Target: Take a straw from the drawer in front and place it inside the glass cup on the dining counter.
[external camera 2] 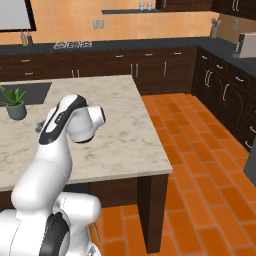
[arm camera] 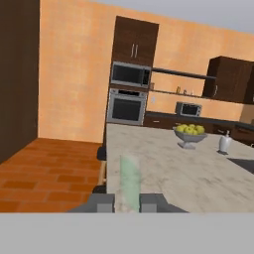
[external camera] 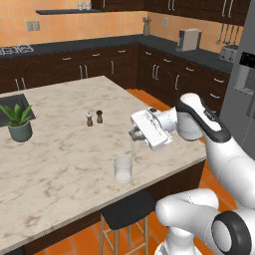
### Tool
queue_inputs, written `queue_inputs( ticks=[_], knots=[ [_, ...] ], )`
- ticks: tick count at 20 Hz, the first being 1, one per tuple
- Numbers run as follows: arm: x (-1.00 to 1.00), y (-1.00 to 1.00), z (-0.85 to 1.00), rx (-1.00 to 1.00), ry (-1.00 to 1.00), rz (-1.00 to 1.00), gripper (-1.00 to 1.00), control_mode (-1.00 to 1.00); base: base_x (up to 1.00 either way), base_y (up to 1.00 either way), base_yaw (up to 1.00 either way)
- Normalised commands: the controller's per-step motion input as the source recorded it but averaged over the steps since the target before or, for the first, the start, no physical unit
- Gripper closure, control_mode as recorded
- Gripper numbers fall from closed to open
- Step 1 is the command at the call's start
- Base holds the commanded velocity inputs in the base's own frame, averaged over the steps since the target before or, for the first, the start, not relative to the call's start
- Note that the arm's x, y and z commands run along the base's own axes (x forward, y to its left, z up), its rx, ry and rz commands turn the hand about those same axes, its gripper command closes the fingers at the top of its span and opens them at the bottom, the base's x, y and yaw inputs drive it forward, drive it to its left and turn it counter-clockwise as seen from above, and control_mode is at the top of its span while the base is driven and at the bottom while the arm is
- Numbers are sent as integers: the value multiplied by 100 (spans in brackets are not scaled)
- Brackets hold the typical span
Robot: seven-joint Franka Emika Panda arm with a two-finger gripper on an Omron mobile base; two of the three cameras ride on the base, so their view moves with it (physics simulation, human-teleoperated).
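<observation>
My gripper (external camera: 134, 134) hovers over the near right part of the marble dining counter (external camera: 60, 164), its fingers parted around the straw (external camera: 132, 148). The straw is a thin pale greenish stick that points straight down from the fingers. Its lower end is at the right rim of the clear glass cup (external camera: 123, 170), which stands upright near the counter's front edge. In the hand view the straw (arm camera: 130, 181) rises blurred between the two fingertips (arm camera: 101, 202), with the gripper (arm camera: 128, 202) not closed around it. The drawer is out of view.
Two small shakers (external camera: 94, 118) stand behind the cup, and a potted plant (external camera: 19, 122) stands by the sink (external camera: 10, 107) at the left. A dark stool (external camera: 127, 209) sits under the counter edge. A fruit bowl (arm camera: 187, 134) stands farther along the counter.
</observation>
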Motion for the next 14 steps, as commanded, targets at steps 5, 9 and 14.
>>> queue_inputs(
  ticks=[5,9,14],
  knots=[
    [2,-1,-24,5,-7,9,100,-100,0,0,0],
    [3,0,-23,6,-4,8,100,-100,0,0,0],
    [14,0,-15,6,-3,7,100,-100,0,0,0]
  ],
)
